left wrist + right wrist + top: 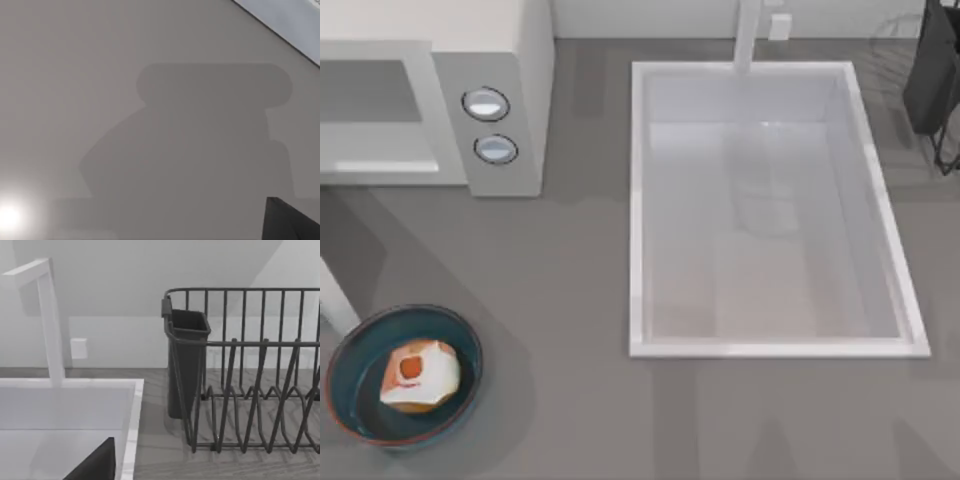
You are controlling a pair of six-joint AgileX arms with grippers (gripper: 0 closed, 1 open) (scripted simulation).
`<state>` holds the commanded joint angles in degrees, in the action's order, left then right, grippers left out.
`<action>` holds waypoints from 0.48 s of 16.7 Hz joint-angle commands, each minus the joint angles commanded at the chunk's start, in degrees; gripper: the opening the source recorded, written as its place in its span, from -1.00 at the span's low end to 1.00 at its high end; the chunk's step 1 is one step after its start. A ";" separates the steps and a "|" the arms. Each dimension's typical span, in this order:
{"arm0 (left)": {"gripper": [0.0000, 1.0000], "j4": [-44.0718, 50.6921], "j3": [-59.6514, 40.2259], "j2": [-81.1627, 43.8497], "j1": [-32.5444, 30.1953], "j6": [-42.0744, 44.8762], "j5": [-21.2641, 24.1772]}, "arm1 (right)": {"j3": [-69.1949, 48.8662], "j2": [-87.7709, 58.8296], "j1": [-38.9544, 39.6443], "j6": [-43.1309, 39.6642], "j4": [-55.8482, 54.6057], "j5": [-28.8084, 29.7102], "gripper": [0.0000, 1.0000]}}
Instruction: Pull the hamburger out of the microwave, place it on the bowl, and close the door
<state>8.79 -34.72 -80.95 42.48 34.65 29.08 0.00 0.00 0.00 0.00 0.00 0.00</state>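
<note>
The hamburger (418, 375), white-topped with an orange-red spot, lies inside the dark-blue bowl (360, 345) at the table's front left. The off-white microwave (510, 60) stands at the back left, its two knobs (486, 103) on the grey panel. Its door stands open toward the front left. A white bar (334, 295), the edge of the open microwave door, enters at the left edge just behind the bowl. In the left wrist view a dark piece of my left gripper (292, 222) hangs over bare grey table. A dark piece of my right gripper (95, 465) shows over the sink's corner.
A white sink basin (638, 200) with a faucet (748, 35) fills the table's middle and right. A dark wire dish rack (250, 390) with a utensil cup (186, 360) stands at the back right. Bare grey tabletop (560, 300) lies between bowl, microwave and sink.
</note>
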 joint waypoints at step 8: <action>-1.00 -3.37 9.52 11.39 -12.20 -11.04 -7.15 | 0.00 0.00 0.00 0.00 0.00 0.00 1.00</action>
<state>5.42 -25.20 -69.56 30.28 23.61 21.93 0.00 0.00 0.00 0.00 0.00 0.00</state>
